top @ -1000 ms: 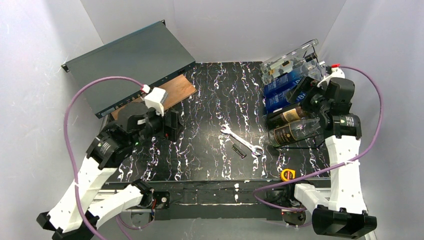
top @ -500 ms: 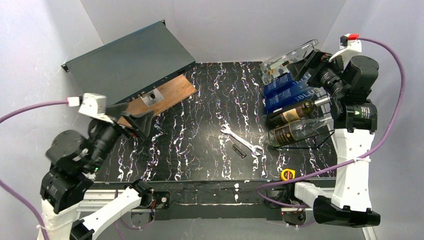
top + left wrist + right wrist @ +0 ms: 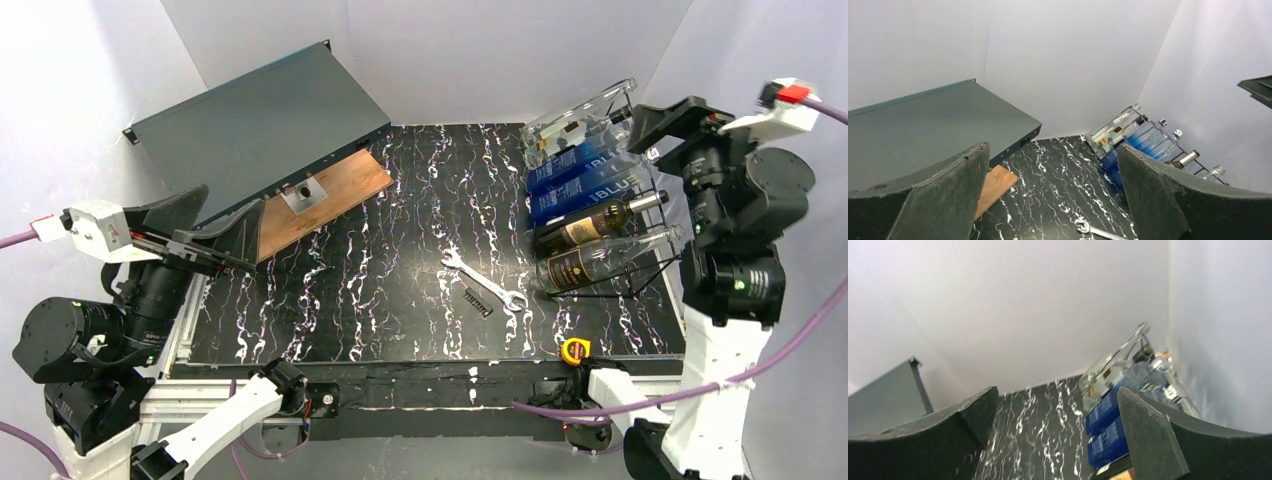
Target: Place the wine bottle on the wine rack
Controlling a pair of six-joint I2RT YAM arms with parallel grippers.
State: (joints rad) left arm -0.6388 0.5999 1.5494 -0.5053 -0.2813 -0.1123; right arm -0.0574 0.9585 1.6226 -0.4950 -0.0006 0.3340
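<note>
The black thin-wire wine rack (image 3: 655, 272) stands at the right edge of the table and holds several lying bottles. The dark wine bottle (image 3: 588, 227) with a gold label lies in it between two blue bottles (image 3: 580, 180) and a clear bottle (image 3: 600, 262). My right gripper (image 3: 660, 122) is open and empty, high above the rack's far end. My left gripper (image 3: 235, 200) is open and empty, raised at the far left. In the left wrist view the gripper (image 3: 1053, 155) frames the table, with the rack (image 3: 1205, 165) far right. The right wrist view shows its gripper (image 3: 1058, 395) over the blue bottles (image 3: 1105, 432).
A dark grey flat metal case (image 3: 260, 130) leans at the back left over a wooden board (image 3: 320, 200). A wrench (image 3: 485, 280) and a small black tool (image 3: 477, 303) lie mid-table. A yellow tape measure (image 3: 574, 349) sits at the front edge. White walls enclose the table.
Both arms have risen and drawn back from the table. The right gripper left the bottles on the rack and went up and right. The left gripper went back to the far left.
</note>
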